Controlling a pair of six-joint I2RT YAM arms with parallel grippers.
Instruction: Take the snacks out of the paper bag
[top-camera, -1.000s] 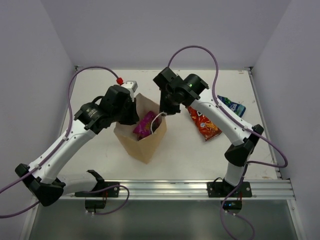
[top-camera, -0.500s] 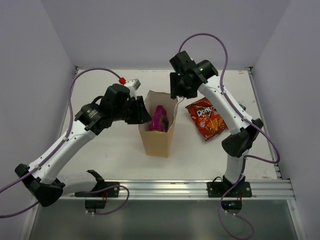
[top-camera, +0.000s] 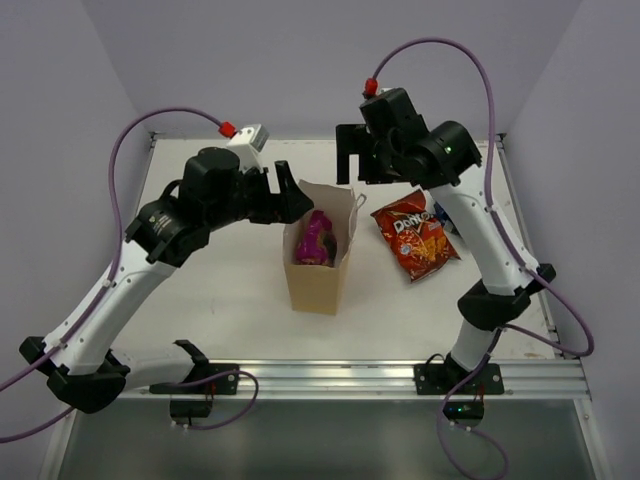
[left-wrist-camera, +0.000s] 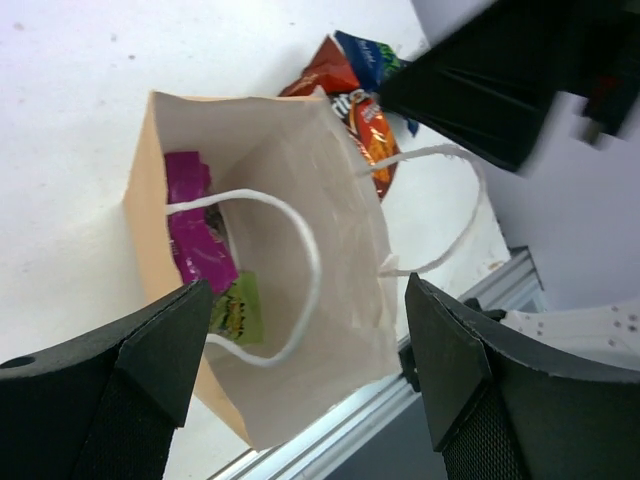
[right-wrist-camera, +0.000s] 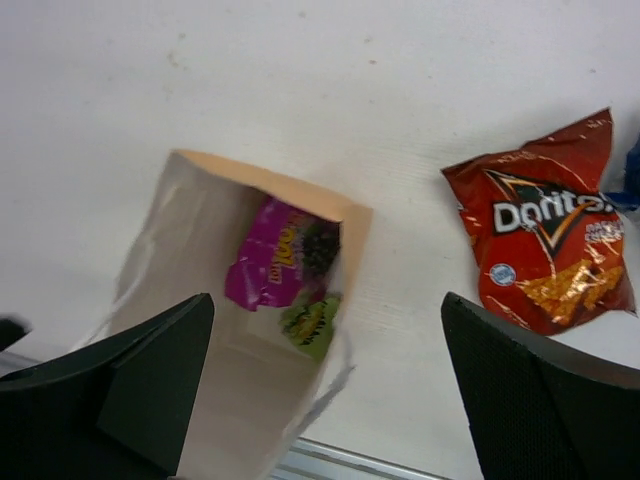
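Note:
The tan paper bag (top-camera: 318, 270) stands upright mid-table, mouth open, its white cord handles (left-wrist-camera: 300, 250) hanging loose. Inside lie a purple packet (top-camera: 314, 238) (right-wrist-camera: 280, 265) and a small green one (right-wrist-camera: 312, 322) (left-wrist-camera: 235, 310). The red-orange Doritos bag (top-camera: 415, 235) (right-wrist-camera: 545, 240) lies flat on the table to the bag's right, with a blue packet (left-wrist-camera: 365, 55) just behind it, mostly hidden in the top view. My left gripper (top-camera: 290, 195) (left-wrist-camera: 307, 300) hovers open above the bag's left rim. My right gripper (top-camera: 352, 172) (right-wrist-camera: 327, 305) hangs open over the back right rim. Neither holds anything.
The white table (top-camera: 200, 300) is walled on three sides. An aluminium rail (top-camera: 340, 375) runs along the near edge by the arm bases. Purple cables loop above both arms.
Both grippers opened, let go of the bag and rose away from it. The bag swung from tilted to upright and ended a little further right. The right arm pulled up and back.

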